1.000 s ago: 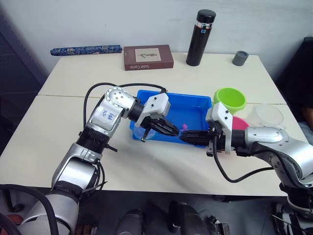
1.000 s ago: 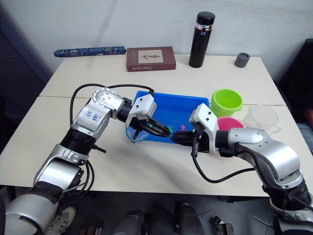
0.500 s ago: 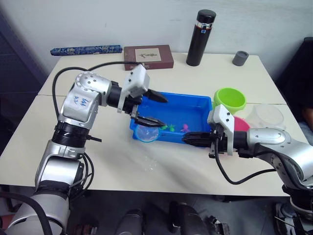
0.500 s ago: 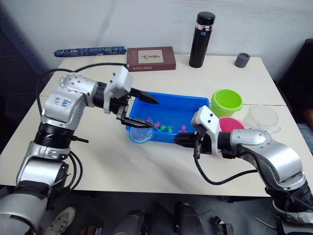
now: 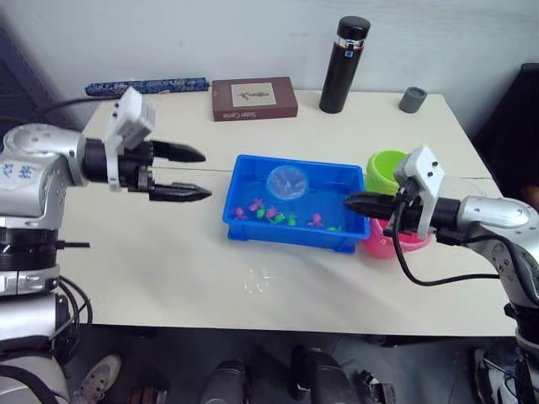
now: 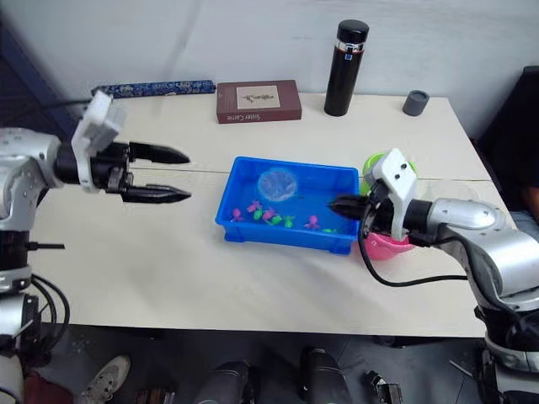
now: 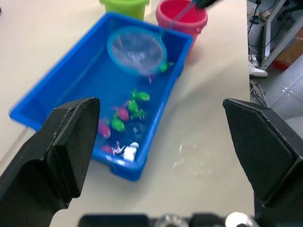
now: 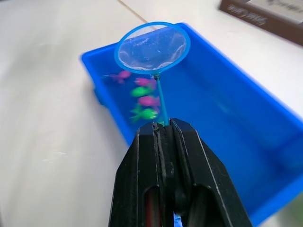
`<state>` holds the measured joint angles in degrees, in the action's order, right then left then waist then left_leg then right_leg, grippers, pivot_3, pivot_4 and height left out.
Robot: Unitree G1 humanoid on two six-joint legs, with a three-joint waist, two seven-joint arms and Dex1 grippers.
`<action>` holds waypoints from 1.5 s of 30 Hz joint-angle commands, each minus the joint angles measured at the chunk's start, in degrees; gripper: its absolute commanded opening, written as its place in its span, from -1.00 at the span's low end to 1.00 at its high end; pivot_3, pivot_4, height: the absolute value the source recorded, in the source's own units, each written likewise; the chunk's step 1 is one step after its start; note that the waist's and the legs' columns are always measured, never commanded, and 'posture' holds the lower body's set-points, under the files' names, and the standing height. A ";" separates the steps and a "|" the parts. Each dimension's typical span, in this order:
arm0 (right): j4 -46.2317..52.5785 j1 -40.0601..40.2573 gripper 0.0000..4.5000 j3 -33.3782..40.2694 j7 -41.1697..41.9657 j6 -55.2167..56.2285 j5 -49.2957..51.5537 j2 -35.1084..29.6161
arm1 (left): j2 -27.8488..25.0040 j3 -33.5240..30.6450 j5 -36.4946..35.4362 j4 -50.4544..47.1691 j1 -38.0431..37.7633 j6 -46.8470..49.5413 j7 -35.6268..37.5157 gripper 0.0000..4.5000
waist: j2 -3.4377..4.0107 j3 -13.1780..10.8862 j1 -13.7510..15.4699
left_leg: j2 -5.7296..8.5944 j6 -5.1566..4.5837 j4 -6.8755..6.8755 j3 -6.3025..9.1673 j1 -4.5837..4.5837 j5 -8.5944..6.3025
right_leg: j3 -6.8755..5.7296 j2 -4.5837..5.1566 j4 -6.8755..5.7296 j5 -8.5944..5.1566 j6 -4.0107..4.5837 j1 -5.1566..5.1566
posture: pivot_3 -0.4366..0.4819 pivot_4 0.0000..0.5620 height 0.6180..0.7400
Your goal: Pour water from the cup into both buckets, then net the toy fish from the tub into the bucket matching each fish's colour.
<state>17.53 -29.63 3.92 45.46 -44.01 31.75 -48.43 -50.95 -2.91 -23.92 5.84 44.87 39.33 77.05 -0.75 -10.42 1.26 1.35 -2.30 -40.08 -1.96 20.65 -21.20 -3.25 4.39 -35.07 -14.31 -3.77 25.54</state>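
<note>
The net (image 8: 152,47) is held by its thin handle between the closed fingers of the right gripper (image 6: 337,204), the handle running leftward so that the hoop hangs over the far part of the tub (image 5: 244,223). The toy fish (image 5: 274,214) are clustered along the tub's near side, nearer than the hoop. The left gripper (image 5: 200,174), spread wide and empty, is kept well left of the tub above the desk (image 5: 168,269).

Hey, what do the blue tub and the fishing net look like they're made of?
The tub looks like moulded plastic: uniform bright blue, smooth, slightly glossy walls with a rolled rim. The net seems to be a light-blue plastic hoop with fine see-through mesh, probably nylon or similar; the tub floor shows through it. Its thin handle's material is hard to tell.
</note>
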 commanded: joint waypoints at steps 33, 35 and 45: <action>-11.96 -5.33 -1.00 -15.94 10.06 24.88 -37.95 -8.39 | 1.79 0.80 -6.18 -12.19 -8.00 -2.72 -4.57 0.99 | 0.03 -0.02 -0.17 | 0.00 0.00 0.01 -0.08 0.04 0.00 | 0.03 -0.07 -0.02 0.00 0.00 0.07 | -0.05 -0.47 1.00; -12.83 -5.87 -1.00 -16.63 9.87 25.26 -39.12 -7.67 | 1.42 0.73 -5.90 -12.54 -8.85 -2.92 -4.89 0.99 | 0.03 -0.02 -0.23 | 0.00 0.00 0.01 -0.08 0.03 0.00 | 0.03 -0.07 -0.02 0.00 0.00 0.08 | -0.05 -0.47 1.00; -11.98 -4.95 -1.00 -17.14 13.84 25.62 -38.84 -6.37 | 0.23 -0.74 -6.36 -14.32 -12.23 -2.59 -6.54 0.99 | 0.04 -0.02 -0.45 | 0.00 0.01 0.01 -0.08 0.03 0.00 | 0.03 -0.07 -0.01 0.00 0.00 0.07 | -0.05 -0.47 1.00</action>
<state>3.42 -34.63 -14.83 58.28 -18.12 -7.98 -54.81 -49.90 -1.76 -29.21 -6.43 32.76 36.87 70.72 -0.71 -10.44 0.81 1.34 -2.29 -40.07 -2.03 20.67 -21.20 -3.23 4.32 -35.08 -14.31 -3.77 25.62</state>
